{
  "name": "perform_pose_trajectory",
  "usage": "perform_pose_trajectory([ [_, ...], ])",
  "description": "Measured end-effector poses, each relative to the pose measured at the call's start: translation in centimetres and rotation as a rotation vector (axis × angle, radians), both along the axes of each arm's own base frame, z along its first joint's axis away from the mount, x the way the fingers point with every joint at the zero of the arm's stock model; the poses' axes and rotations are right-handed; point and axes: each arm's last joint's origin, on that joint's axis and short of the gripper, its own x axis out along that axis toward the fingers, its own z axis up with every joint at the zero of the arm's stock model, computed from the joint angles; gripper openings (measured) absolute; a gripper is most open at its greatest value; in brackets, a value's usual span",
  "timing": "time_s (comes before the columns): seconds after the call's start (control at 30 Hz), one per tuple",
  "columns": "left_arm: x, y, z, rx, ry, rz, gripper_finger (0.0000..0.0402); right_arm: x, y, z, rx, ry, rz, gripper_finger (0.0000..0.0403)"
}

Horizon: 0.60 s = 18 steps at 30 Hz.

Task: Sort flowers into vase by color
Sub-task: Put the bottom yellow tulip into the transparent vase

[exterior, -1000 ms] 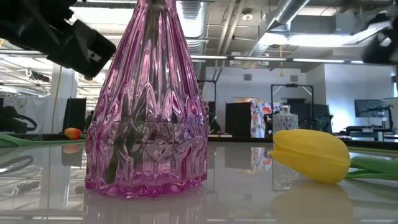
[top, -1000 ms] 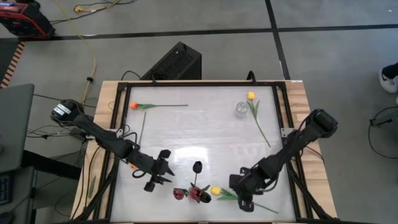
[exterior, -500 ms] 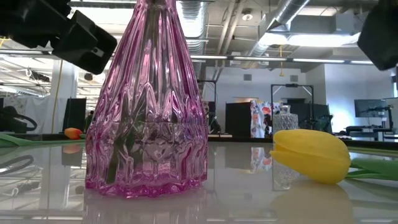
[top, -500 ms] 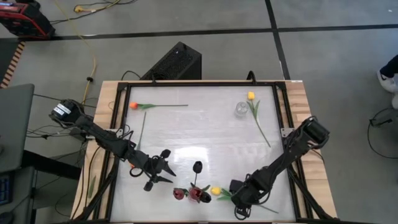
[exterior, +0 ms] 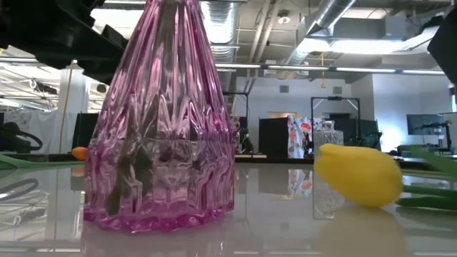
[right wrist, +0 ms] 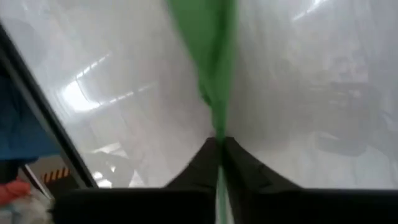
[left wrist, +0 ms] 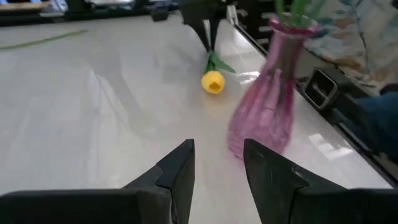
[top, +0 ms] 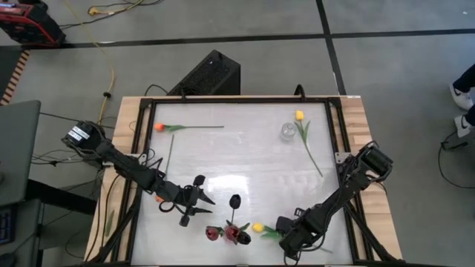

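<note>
A pink glass vase [top: 231, 231] [exterior: 161, 128] stands near the table's near edge and holds dark red tulips [top: 213, 233] and a near-black one [top: 235, 199]. Just right of it lies a yellow tulip [top: 257, 228] [exterior: 359, 175]. My right gripper [top: 288, 236] [right wrist: 219, 144] is shut on its green stem. My left gripper [top: 199, 199] [left wrist: 217, 163] is open, left of the vase, touching nothing. A clear vase [top: 288, 131] stands far right, with another yellow tulip [top: 300, 115] lying beside it. An orange tulip [top: 159, 126] lies far left. My right gripper pinches the yellow tulip's green stem [right wrist: 217, 127], at some distance from the head, between its two fingers. The fingers point almost straight down. In the low view the head [exterior: 359, 175] sits tilted, low over the table.
A loose green stem [top: 170, 152] lies at the left of the table. A black frame rail [top: 223, 99] borders the table. The middle of the white table [top: 245, 159] is bare. A dark box [top: 211, 74] stands on the floor beyond the far edge.
My right gripper has gone down and toward the near edge, onto the yellow tulip's stem. The tulip's head has tipped up. My left gripper has moved a little right, toward the pink vase. In the low view the vase has shifted slightly left.
</note>
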Motion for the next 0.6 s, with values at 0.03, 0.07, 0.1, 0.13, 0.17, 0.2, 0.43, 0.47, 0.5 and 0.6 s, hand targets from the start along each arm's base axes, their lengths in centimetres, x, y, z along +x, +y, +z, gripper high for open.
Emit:
perform_pose_trajectory([
  [0.03,0.2,-0.1,-0.2,-0.001,-0.008,0.008,0.0125,0.1,0.0,0.4,0.009,-0.012,0.015,0.0035],
  [0.07,0.3,-0.1,-0.3,0.001,-0.013,0.018,0.0125,0.2,0.0,0.9,0.018,-0.026,0.031,0.0022],
  [0.1,0.4,-0.1,-0.6,0.007,-0.014,0.028,0.0125,0.2,-0.2,1.3,0.020,-0.044,0.043,0.0017],
  [0.13,0.6,-0.2,-0.8,0.014,-0.017,0.035,0.0125,0.2,-0.4,1.8,0.015,-0.072,0.046,0.0017],
  [0.17,0.7,-0.3,-1.1,0.018,-0.021,0.038,0.0125,0.3,-0.6,2.4,-0.002,-0.113,0.046,0.0019],
  [0.2,0.8,-0.3,-1.3,0.025,-0.023,0.036,0.0125,0.4,-1.0,3.2,-0.026,-0.155,0.044,0.0019],
  [0.43,1.5,-0.1,-1.5,0.044,-0.082,0.033,0.0125,1.1,-7.1,8.6,-0.295,-0.473,0.053,0.0015],
  [0.47,1.6,0.0,-1.4,0.053,-0.093,0.034,0.0125,1.2,-8.3,9.7,-0.330,-0.523,0.042,0.0015],
  [0.5,1.7,0.1,-1.3,0.065,-0.104,0.036,0.0125,1.2,-9.7,10.7,-0.373,-0.576,0.023,0.0015],
  [0.6,2.0,0.7,-1.1,0.071,-0.129,0.062,0.0125,0.8,-14.0,12.7,-0.505,-0.680,-0.009,0.0015],
])
